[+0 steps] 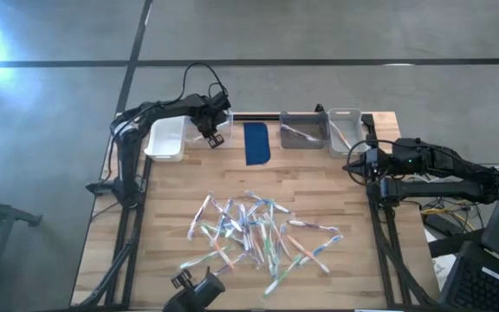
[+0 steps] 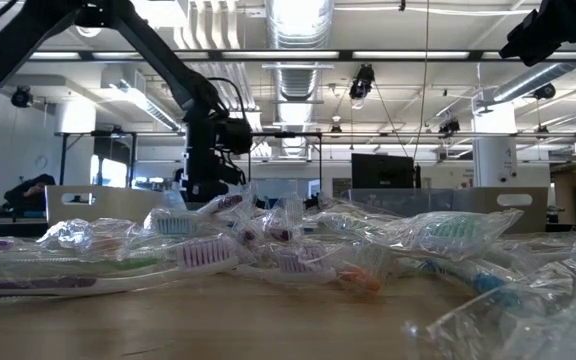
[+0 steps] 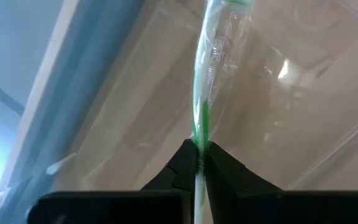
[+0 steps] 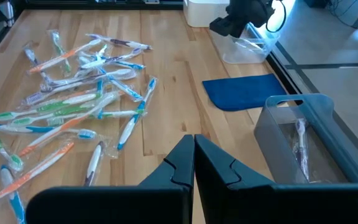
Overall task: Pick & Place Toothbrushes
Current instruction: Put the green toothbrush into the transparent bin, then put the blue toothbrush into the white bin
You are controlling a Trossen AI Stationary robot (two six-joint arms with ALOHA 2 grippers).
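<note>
Several wrapped toothbrushes (image 1: 258, 234) lie in a loose pile on the middle of the wooden table; the right wrist view shows the same pile (image 4: 73, 106). My left gripper (image 1: 210, 136) is over a clear bin (image 4: 247, 48) at the far left, shut on one green and white toothbrush (image 3: 207, 74) in a clear wrapper. My right gripper (image 4: 194, 155) waits shut above the table's right side, touching nothing. A grey bin (image 4: 303, 134) holds one toothbrush (image 4: 301, 146). My left gripper pinches the wrapped toothbrush's green and white handle (image 3: 200, 134) between its two fingertips. The fingers come from above, pointing steeply down, and the brush runs crosswise to them. It is held roughly level at the fingertips inside the clear bin; whether it rests on the bin, I cannot tell.
A white bin (image 1: 165, 139) stands left of the clear one. A dark blue pad (image 1: 256, 143) lies flat between the clear bin and the grey bin (image 1: 303, 130). Another clear bin (image 1: 345, 128) stands at the far right. Bare wood lies between the bins and the pile.
</note>
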